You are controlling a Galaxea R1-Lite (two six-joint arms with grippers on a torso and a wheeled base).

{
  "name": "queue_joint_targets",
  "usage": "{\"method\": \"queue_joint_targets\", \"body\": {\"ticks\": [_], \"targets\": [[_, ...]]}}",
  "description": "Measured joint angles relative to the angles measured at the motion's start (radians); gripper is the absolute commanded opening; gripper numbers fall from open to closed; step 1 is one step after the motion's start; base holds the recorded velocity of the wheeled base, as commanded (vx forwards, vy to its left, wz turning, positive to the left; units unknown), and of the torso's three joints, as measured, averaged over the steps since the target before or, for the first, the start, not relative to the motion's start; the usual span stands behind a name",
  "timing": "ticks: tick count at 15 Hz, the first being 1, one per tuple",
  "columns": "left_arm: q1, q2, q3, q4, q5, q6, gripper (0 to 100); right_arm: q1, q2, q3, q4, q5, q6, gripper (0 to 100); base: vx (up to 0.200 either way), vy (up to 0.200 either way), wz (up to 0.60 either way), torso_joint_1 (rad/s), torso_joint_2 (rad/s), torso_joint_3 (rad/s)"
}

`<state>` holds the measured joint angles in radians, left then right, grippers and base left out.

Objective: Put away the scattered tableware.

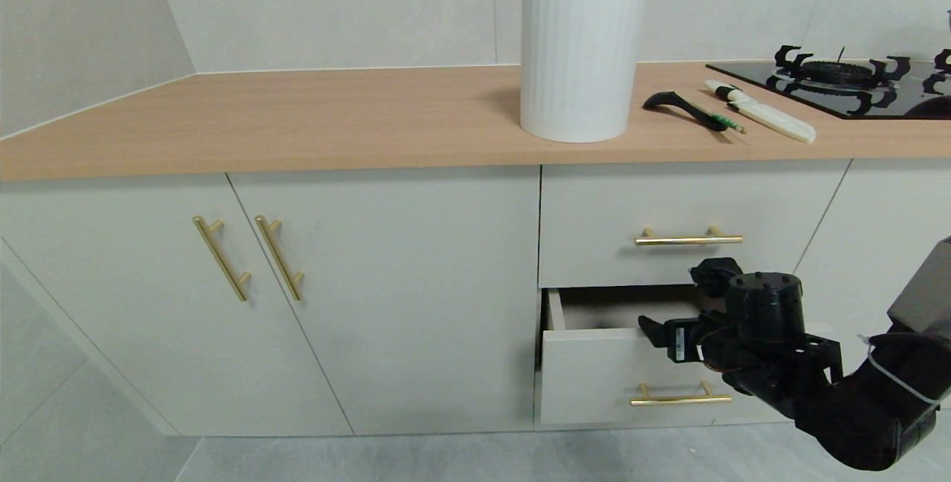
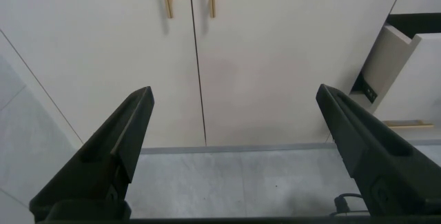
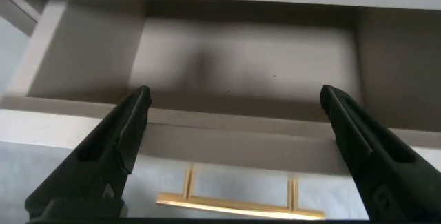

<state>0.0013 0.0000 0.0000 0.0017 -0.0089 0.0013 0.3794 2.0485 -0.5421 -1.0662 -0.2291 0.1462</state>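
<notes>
The interior of the open drawer (image 1: 594,370) is partly hidden behind the right gripper (image 1: 680,300), spread wide, holding nothing. Left gripper (image 2: 234,96): wide, holding nothing. On the table (image 1: 297,118): one black scoop (image 1: 687,109), one white knife (image 1: 761,112).

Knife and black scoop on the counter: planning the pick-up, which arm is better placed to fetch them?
Right, probably. The right gripper, open at the pulled-out drawer, sits below the knife and black scoop; the left gripper faces cabinet doors farther left.
</notes>
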Motion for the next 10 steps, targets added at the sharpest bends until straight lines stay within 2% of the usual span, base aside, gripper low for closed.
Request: {"method": "queue_joint_targets", "body": {"ticks": [7,10], "targets": [[0.0,0.0,0.0,0.0,0.0,0.0,100,0.001,-0.001,0.003,0.084,0.002,0.001,100,0.0,0.0,0.0,0.0,0.0,0.0],[0.0,0.0,0.0,0.0,0.0,0.0,100,0.001,-0.043,0.0,0.224,0.011,0.004,100,0.0,0.0,0.0,0.0,0.0,0.0]]}}
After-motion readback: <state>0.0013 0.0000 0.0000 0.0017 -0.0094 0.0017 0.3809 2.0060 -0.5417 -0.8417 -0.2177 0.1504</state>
